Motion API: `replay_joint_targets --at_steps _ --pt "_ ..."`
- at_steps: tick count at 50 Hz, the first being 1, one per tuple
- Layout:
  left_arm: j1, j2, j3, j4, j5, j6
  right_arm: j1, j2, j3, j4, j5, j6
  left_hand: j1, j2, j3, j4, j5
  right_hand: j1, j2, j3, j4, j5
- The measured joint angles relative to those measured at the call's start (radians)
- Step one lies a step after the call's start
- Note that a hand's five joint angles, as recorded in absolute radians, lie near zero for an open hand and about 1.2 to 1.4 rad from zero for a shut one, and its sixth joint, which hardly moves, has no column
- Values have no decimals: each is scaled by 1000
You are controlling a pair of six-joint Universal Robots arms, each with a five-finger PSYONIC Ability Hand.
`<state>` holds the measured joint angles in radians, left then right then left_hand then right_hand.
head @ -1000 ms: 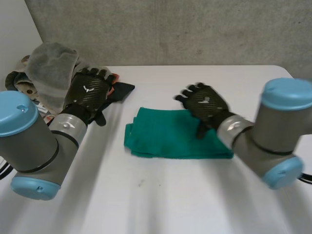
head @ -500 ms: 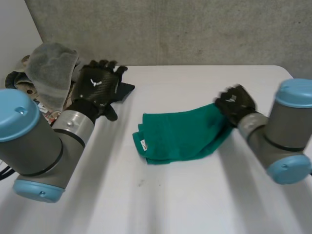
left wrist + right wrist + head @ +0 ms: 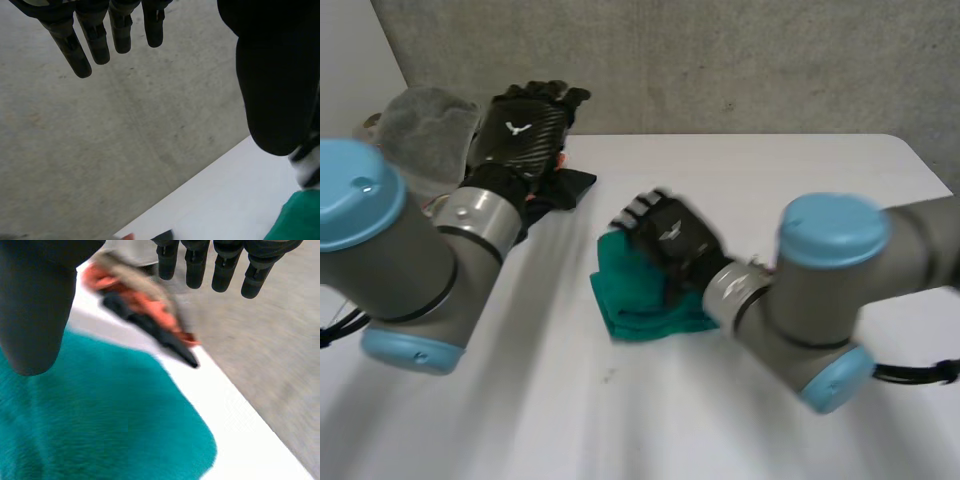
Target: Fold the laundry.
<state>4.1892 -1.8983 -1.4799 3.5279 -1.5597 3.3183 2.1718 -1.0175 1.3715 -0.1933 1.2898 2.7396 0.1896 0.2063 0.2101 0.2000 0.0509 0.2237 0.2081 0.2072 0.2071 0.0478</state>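
Observation:
A green cloth (image 3: 638,305) lies bunched and folded in the middle of the white table (image 3: 620,420). My right hand (image 3: 670,240) hovers over it with straight fingers, open. In the right wrist view the right hand (image 3: 35,305) holds nothing, and the green cloth (image 3: 100,415) spreads under its palm. My left hand (image 3: 525,125) is raised at the back left, open, above a dark garment (image 3: 565,190). In the left wrist view the left hand (image 3: 275,75) has straight fingers (image 3: 100,40) facing the wall, with a corner of the green cloth (image 3: 295,220) beside its thumb.
A pile of laundry (image 3: 420,135) with a grey towel on top sits at the table's back left corner. Beyond the right hand's fingertips lie orange and dark cloths (image 3: 145,315). A grey wall (image 3: 720,60) stands behind the table.
My right hand has swept from the cloth's right side across to its left, and the green cloth is now a smaller bundle. My left hand has risen toward the wall.

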Motion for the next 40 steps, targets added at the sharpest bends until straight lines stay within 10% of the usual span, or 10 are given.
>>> replay_joint_targets --at_steps 10,26,40 --pt "-133 -249 260 -210 -12 -81 -179 -56 -52 210 -12 397 1 0 0 0 0 0 0 0 0 0" --pt "-157 -488 341 -466 -243 -99 -177 321 -359 417 -61 251 2 0 0 0 0 0 0 0 0 0" --pt "-145 -330 329 -422 -192 -95 -178 99 -189 304 91 113 0 0 0 0 0 0 0 0 0 0"
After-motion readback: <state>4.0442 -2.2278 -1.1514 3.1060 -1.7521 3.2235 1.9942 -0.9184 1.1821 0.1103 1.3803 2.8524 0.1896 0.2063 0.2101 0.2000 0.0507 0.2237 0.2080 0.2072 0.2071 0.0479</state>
